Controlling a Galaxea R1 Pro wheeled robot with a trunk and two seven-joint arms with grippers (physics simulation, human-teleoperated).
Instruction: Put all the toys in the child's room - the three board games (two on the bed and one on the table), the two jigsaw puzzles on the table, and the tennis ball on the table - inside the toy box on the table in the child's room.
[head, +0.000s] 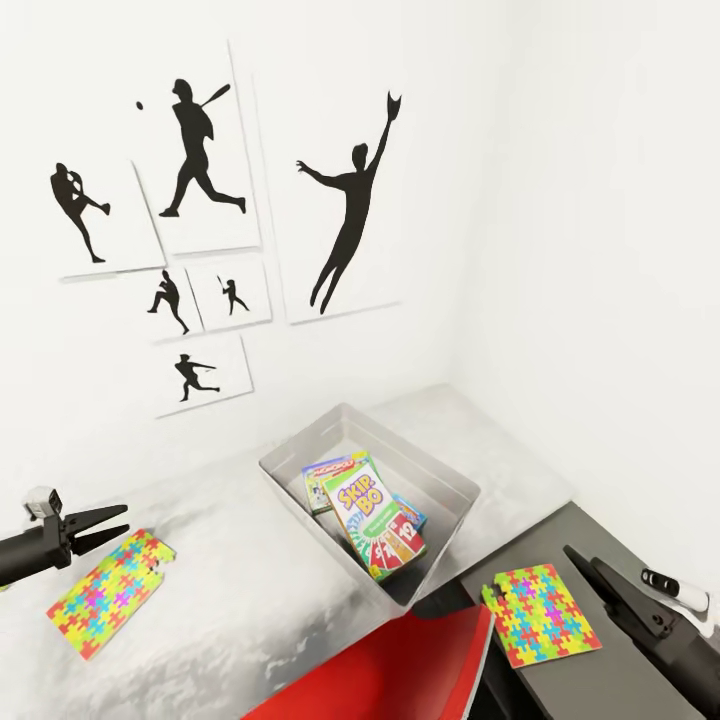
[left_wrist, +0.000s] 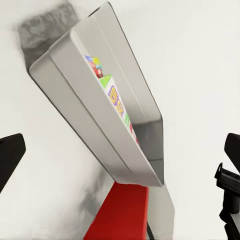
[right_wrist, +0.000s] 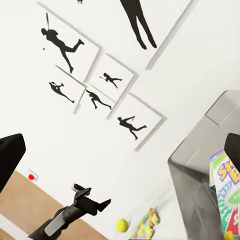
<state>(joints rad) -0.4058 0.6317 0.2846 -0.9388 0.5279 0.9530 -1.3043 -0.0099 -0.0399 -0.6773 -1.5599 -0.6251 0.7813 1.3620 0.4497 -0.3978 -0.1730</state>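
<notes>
Grey toy box on the table holds three games; both puzzles remain out, so I next lower my empty, parted left gripper onto the near one.

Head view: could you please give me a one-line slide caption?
Toy box holding board games, jigsaw puzzles on either side, both grippers empty.
</notes>
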